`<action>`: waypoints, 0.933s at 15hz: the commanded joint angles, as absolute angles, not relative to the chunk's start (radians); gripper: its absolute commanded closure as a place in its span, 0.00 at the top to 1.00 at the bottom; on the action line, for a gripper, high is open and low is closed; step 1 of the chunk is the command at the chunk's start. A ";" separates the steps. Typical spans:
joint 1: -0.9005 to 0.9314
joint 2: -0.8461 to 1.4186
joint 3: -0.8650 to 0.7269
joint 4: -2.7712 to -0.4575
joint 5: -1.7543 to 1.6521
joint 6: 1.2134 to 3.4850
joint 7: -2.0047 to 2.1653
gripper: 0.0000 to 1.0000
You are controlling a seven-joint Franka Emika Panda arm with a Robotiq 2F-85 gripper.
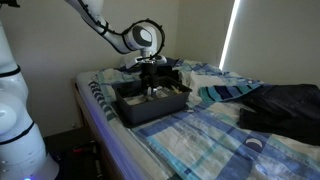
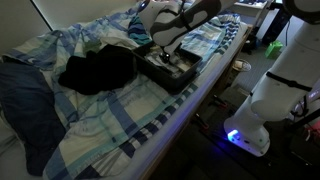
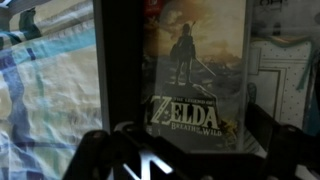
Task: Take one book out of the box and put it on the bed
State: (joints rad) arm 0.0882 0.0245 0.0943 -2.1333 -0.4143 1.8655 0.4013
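The book, dark brownish with a figure and pale "Zelda" lettering, fills the middle of the wrist view and lies in the box. The box is a shallow dark grey bin on the bed, seen in both exterior views [image 1: 155, 108] [image 2: 182, 80]. My gripper [image 3: 185, 140] hangs low over the box [image 1: 150, 82] [image 2: 165, 55]. Its dark fingers stand wide apart on either side of the book's lower edge, so it is open. Whether the fingers touch the book I cannot tell. The bed [image 1: 200, 140] [image 2: 130, 125] has a blue and white plaid blanket.
A heap of dark clothing [image 1: 285, 105] [image 2: 100, 68] lies on the bed beside the box. Paler books [image 3: 285, 70] lie next to the dark book in the box. The white robot base [image 1: 41, 166] [image 2: 280, 90] stands by the bed's striped side edge.
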 commanded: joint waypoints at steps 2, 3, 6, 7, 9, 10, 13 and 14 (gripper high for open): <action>0.094 0.010 0.092 -2.142 -0.482 1.870 0.447 1.00; 0.095 0.009 0.092 -2.141 -0.494 1.868 0.451 1.00; 0.099 0.003 0.092 -2.138 -0.517 1.861 0.474 1.00; 0.100 0.000 0.092 -2.137 -0.524 1.857 0.478 1.00; 0.101 -0.007 0.091 -2.132 -0.532 1.848 0.485 1.00; 0.101 -0.009 0.092 -2.130 -0.536 1.844 0.488 1.00; 0.097 -0.014 0.091 -2.128 -0.556 1.837 0.489 1.00; 0.096 -0.015 0.090 -2.128 -0.566 1.836 0.489 1.00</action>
